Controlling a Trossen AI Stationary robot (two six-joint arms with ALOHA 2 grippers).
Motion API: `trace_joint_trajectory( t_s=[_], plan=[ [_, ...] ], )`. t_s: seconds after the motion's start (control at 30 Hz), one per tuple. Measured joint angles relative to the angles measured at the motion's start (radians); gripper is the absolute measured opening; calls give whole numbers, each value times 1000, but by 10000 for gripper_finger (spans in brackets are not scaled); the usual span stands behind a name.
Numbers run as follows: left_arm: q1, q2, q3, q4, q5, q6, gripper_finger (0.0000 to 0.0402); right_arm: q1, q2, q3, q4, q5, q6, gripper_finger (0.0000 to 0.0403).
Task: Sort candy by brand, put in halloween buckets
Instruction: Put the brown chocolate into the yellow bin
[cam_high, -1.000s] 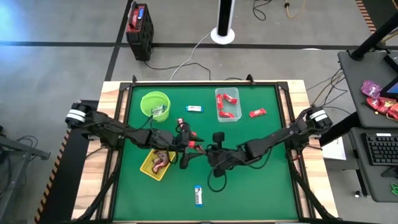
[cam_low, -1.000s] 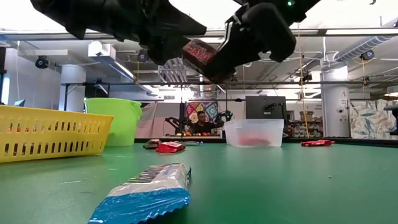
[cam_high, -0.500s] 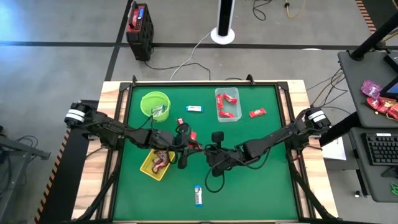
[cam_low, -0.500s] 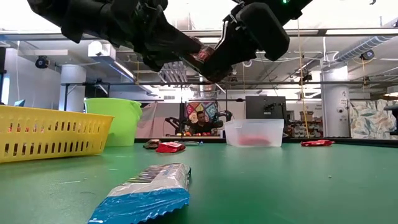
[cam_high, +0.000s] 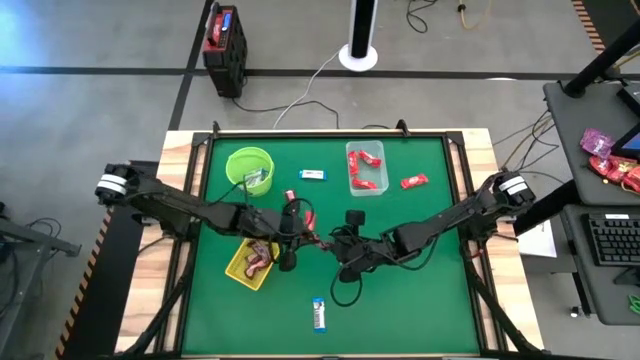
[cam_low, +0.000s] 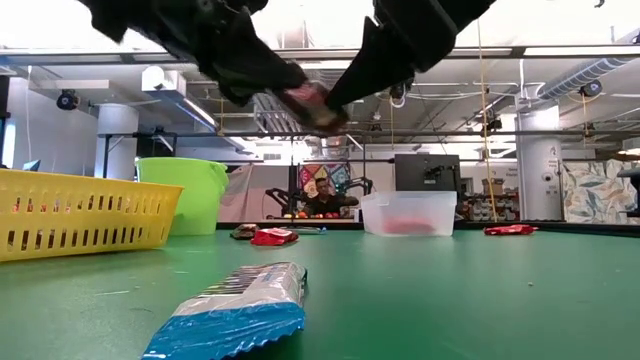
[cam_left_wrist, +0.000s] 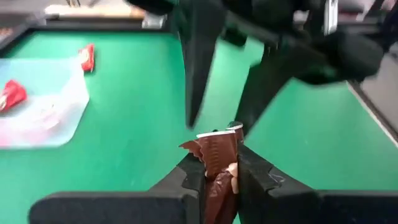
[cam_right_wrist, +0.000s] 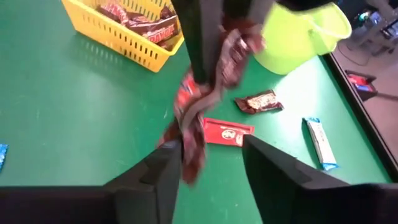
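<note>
Above mid-table, the left gripper (cam_left_wrist: 219, 177) is closed on a brown bar (cam_left_wrist: 216, 155), held clear of the surface. The right gripper (cam_right_wrist: 211, 162) faces it with fingers parted, one finger beside the wrapper's other end. The yellow basket (cam_high: 240, 272) sits nearby, left of both.

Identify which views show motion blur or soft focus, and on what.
Low view: the brown candy passing between the arms is smeared, while the blue candy close up is soft. Right wrist view: the dangling wrapper is streaked. High view: sharp throughout.
</note>
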Motion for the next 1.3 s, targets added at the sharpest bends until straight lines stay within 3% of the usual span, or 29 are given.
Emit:
trace_joint_trajectory(
  t_s=[0.2, 0.4, 0.53, 0.83, 1.1, 1.3],
  plan=[
    [-35, -123, 136, -502, 8, -38, 29, 0, -21, 0, -26, 4, 21, 210],
    [-124, -168, 336, -1101, 6, -262, 29, 0, -27, 0, -27, 3, 20, 239],
    [-173, -156, 361, -1310, 7, -382, 29, 0, -27, 0, -26, 3, 22, 250],
    [-200, -101, 243, -1321, 156, -431, 29, 0, -26, -1, -25, 0, 41, 254],
    [-201, -51, 224, -1261, 146, -398, 35, 0, -26, -1, -25, 0, 47, 255],
    [-201, -35, 225, -1261, 142, -403, 76, 0, -25, -1, -27, -1, 80, 257]
  ],
)
